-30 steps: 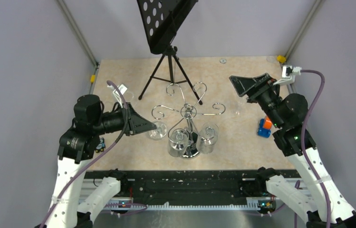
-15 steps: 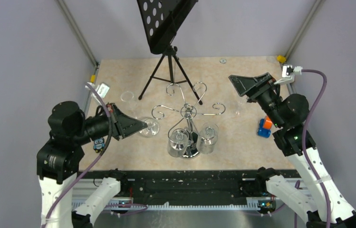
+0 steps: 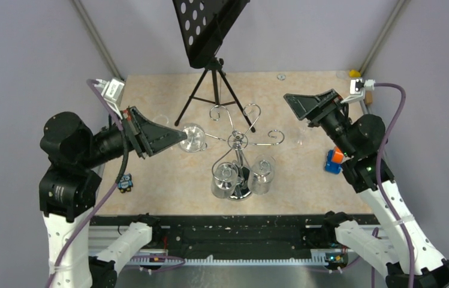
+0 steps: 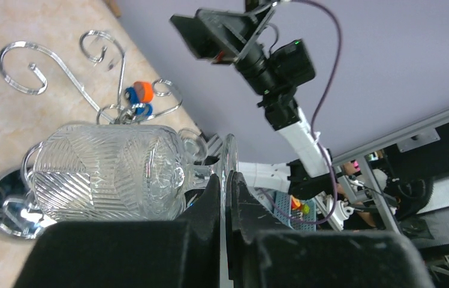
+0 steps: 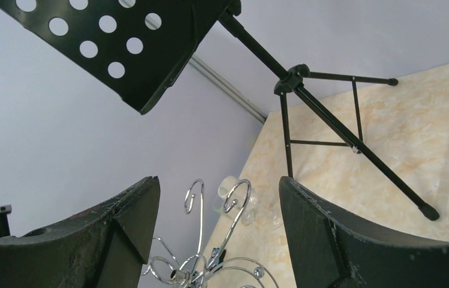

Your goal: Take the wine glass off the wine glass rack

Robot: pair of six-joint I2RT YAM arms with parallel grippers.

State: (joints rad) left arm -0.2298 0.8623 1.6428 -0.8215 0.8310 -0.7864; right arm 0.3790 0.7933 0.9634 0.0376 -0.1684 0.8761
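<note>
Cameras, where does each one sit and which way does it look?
Top external: fixed above and behind the arms, looking down at the table; shows both arms, the left end effector shut on the wine glass, the right end effector open.
Left wrist: on the left wrist, looking along its fingers past the held glass toward the right arm.
Right wrist: on the raised right wrist, looking between its own spread fingers toward the music stand.
Shared: the wine glass rack and its chrome scrolls appear in all three.

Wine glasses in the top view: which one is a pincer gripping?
The leftmost wine glass, upside down with its foot clamped in the left pincer. The two hanging glasses are bowl-down on the wine glass rack.
</note>
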